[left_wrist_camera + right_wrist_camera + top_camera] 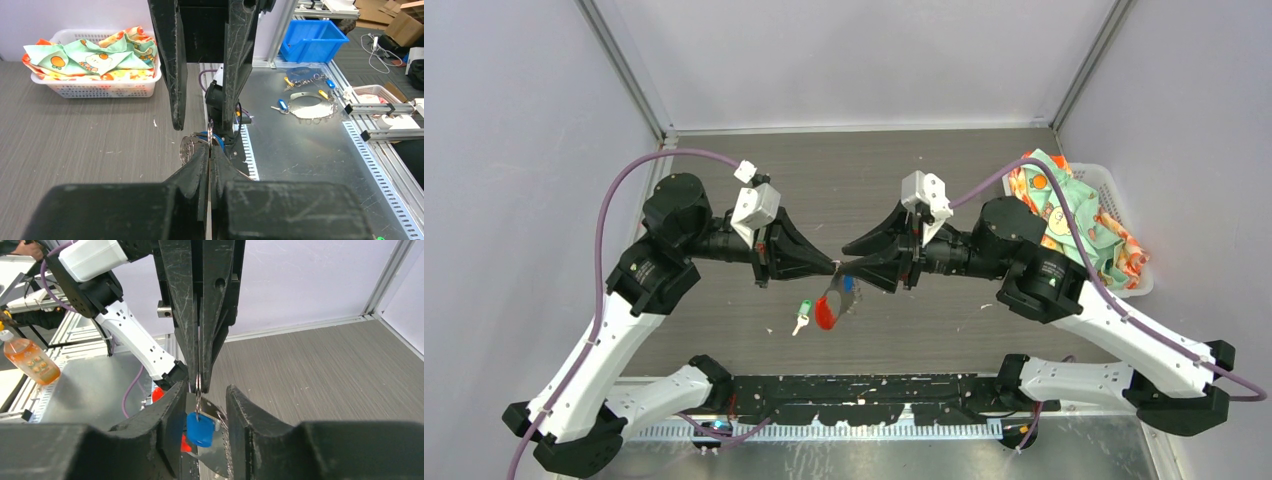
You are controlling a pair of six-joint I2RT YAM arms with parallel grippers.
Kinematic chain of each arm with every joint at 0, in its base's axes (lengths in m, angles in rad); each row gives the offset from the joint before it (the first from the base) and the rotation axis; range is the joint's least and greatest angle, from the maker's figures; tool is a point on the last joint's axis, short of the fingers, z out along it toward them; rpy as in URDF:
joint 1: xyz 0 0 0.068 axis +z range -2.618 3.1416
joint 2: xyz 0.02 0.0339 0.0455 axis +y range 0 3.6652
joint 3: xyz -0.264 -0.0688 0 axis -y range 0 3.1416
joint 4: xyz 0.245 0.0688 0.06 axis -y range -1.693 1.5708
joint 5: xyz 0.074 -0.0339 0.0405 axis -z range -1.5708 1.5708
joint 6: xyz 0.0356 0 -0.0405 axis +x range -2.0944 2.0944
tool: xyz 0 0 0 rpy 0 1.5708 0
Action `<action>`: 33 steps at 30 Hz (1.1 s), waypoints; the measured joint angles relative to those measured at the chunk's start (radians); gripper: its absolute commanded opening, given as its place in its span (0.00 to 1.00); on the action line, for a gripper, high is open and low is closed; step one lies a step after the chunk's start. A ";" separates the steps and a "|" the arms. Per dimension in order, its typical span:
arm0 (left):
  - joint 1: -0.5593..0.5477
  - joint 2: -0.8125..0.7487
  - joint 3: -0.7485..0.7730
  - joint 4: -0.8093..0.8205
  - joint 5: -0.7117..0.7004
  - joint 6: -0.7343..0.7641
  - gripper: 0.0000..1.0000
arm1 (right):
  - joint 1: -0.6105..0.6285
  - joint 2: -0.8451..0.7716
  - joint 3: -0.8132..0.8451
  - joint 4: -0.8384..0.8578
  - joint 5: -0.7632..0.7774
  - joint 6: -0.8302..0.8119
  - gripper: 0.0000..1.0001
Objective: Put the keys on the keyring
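My left gripper (835, 266) is shut on the thin metal ring of the keyring (210, 134), held above the table. A silver tag (838, 300) and the red loop (825, 314) dangle beneath it. A blue-headed key (200, 429) hangs on that ring. My right gripper (207, 390) meets the left tip to tip and stands open, one finger on each side of the blue key. In the left wrist view the blue key (217, 140) peeks out behind my closed fingertips (199, 159). A green-headed key (804, 308) lies loose on the table just left of the red loop.
A white basket (1124, 262) holding patterned cloth (1069, 205) sits at the table's right back. Grey walls enclose the table. Off the table lie a blue bin (312, 40), spare keys with a chain (312, 105) and an orange bottle (30, 360).
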 measured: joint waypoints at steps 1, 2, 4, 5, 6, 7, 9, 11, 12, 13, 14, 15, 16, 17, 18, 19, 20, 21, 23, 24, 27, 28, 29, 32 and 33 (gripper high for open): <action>0.000 0.000 0.000 0.000 0.001 -0.001 0.00 | 0.000 0.007 0.000 0.011 -0.002 0.006 0.35; 0.000 0.000 0.000 0.000 0.002 -0.002 0.00 | 0.000 0.012 0.000 0.020 -0.004 0.011 0.33; 0.000 0.000 0.000 0.000 0.004 -0.003 0.00 | 0.000 0.014 0.000 0.032 -0.006 0.018 0.25; 0.000 0.000 0.000 0.000 0.004 -0.003 0.00 | 0.000 0.014 0.000 0.035 -0.008 0.023 0.21; 0.000 0.000 0.000 0.000 0.004 -0.003 0.00 | 0.000 0.014 0.000 0.039 -0.010 0.025 0.17; 0.000 0.000 0.000 0.000 0.004 -0.003 0.00 | 0.000 0.014 0.000 0.041 -0.014 0.028 0.15; 0.000 0.000 0.000 0.000 0.004 -0.003 0.00 | -0.001 0.018 0.005 0.036 -0.019 0.029 0.17; 0.000 0.000 0.000 0.001 0.004 -0.003 0.00 | -0.001 0.028 0.019 0.017 -0.024 0.028 0.24; 0.000 0.000 0.000 0.002 0.004 -0.003 0.00 | -0.001 0.033 0.027 0.004 -0.026 0.026 0.27; 0.000 0.000 0.000 0.002 0.004 -0.003 0.00 | -0.001 0.039 0.035 -0.007 -0.029 0.025 0.27; 0.000 0.000 0.000 0.003 0.004 -0.003 0.00 | -0.001 0.045 0.042 -0.018 -0.031 0.023 0.26; 0.000 0.000 0.000 0.004 0.004 -0.003 0.00 | -0.001 0.049 0.047 -0.028 -0.032 0.021 0.23; 0.000 0.000 0.000 0.005 0.004 -0.003 0.00 | -0.001 0.050 0.047 -0.038 -0.032 0.021 0.18; 0.000 0.000 0.000 0.007 0.004 -0.003 0.00 | -0.001 0.050 0.048 -0.047 -0.032 0.020 0.11; 0.000 0.000 0.000 0.007 0.004 -0.003 0.00 | -0.001 0.050 0.048 -0.055 -0.032 0.019 0.05; 0.000 0.000 0.000 0.007 0.004 -0.003 0.00 | -0.001 0.051 0.048 -0.057 -0.032 0.018 0.02; 0.000 0.000 0.000 0.007 0.003 -0.003 0.00 | -0.001 0.050 0.048 -0.058 -0.034 0.016 0.01; 0.000 0.000 0.000 0.007 0.004 -0.003 0.00 | -0.001 0.049 0.048 -0.058 -0.032 0.017 0.01; 0.000 0.000 0.000 0.006 0.005 0.003 0.07 | -0.001 0.049 0.049 -0.062 -0.032 0.017 0.01; 0.000 0.000 0.000 0.000 0.004 0.018 0.19 | -0.003 0.049 0.054 -0.072 -0.031 0.014 0.01; -0.004 0.009 0.021 -0.082 -0.009 0.129 0.35 | -0.003 0.062 0.090 -0.144 -0.029 0.001 0.01; -0.004 0.014 0.034 -0.124 -0.017 0.170 0.37 | -0.006 0.078 0.128 -0.198 -0.029 -0.009 0.01; -0.004 0.024 0.056 -0.178 -0.028 0.217 0.38 | -0.007 0.096 0.167 -0.238 -0.029 -0.021 0.01; -0.004 0.070 0.140 -0.321 -0.049 0.329 0.32 | -0.007 0.162 0.299 -0.363 -0.030 -0.059 0.01; -0.004 0.084 0.165 -0.353 -0.051 0.356 0.30 | -0.008 0.189 0.347 -0.410 -0.031 -0.073 0.01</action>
